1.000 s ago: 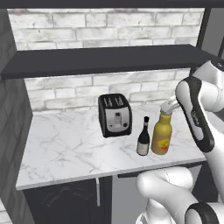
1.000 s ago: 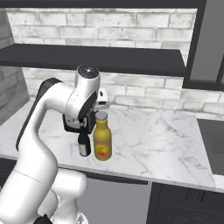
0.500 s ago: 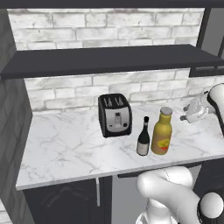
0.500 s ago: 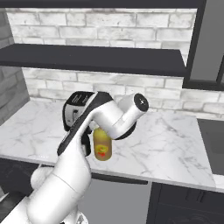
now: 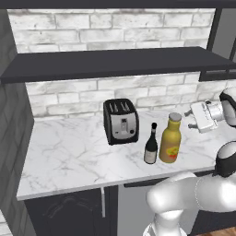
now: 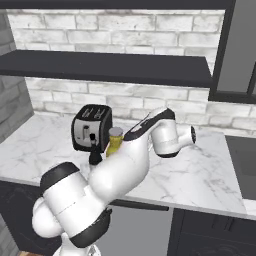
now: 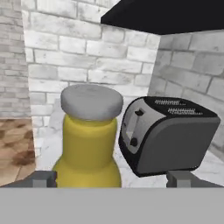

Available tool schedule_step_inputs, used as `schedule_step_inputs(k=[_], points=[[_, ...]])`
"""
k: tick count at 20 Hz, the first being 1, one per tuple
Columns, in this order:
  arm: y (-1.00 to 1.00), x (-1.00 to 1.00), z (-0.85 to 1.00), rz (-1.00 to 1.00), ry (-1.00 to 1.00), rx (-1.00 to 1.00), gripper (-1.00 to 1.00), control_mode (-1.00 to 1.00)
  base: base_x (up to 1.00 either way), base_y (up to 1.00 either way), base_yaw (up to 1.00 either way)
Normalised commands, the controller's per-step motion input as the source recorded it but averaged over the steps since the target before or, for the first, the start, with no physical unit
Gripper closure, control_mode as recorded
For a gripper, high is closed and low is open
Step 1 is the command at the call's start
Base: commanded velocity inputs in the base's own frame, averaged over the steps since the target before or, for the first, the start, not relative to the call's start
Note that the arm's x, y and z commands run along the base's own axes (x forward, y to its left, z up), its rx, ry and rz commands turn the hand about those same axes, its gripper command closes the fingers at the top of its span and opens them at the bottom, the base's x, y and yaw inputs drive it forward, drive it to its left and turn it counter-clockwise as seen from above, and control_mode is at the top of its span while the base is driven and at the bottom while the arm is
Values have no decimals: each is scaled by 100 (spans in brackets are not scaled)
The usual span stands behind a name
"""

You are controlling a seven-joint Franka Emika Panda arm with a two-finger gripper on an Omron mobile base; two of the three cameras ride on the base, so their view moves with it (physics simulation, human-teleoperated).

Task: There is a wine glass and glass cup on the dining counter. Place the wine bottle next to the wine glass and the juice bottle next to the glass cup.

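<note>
Seemingly stretched out level, the arm in the left base view reaches in from the right edge, its gripper (image 5: 190, 119) pointing sideways toward the juice bottle (image 5: 169, 139) and hanging just right of the bottle's grey cap without touching it. Its jaws stand wide apart with nothing between them. The juice bottle stands upright on the marble tabletop (image 5: 64, 152), long axis vertical, cap up. Touching or nearly touching the juice bottle's left side is the wine bottle (image 5: 150, 144), also upright with its narrow neck pointing up. Behind and left of the juice bottle sits a black toaster (image 5: 120, 121). A dark shelf (image 5: 106, 63) runs above them along a white brick wall (image 5: 115, 18).

From the right base view, the white arm (image 6: 125, 165) sweeps up from the lower left and crosses in front of the juice bottle (image 6: 114, 141), hiding all but its cap and shoulder. The wine bottle's dark neck (image 6: 94, 156) peeks out left of the juice bottle, and the toaster (image 6: 91, 127) stands behind both.

Up close in the hand view, the juice bottle (image 7: 87, 144) fills the left centre, cap up, between the two spread fingertips (image 7: 40, 178), which are clear of it. The toaster (image 7: 168, 133) sits to the right of the juice bottle, with brick wall (image 7: 87, 57) behind.
</note>
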Motion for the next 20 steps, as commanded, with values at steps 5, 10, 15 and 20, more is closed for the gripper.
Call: schedule_step_inputs(k=[5,10,15,20], points=[[4,26,-30,3,-4,4,-100,-100,0,0,0],[40,1,-18,-9,0,1,-100,-100,0,0,0],[64,-12,-14,-15,3,0,-100,-100,0,0,0],[36,-2,-23,-13,1,0,-100,-100,0,0,0]])
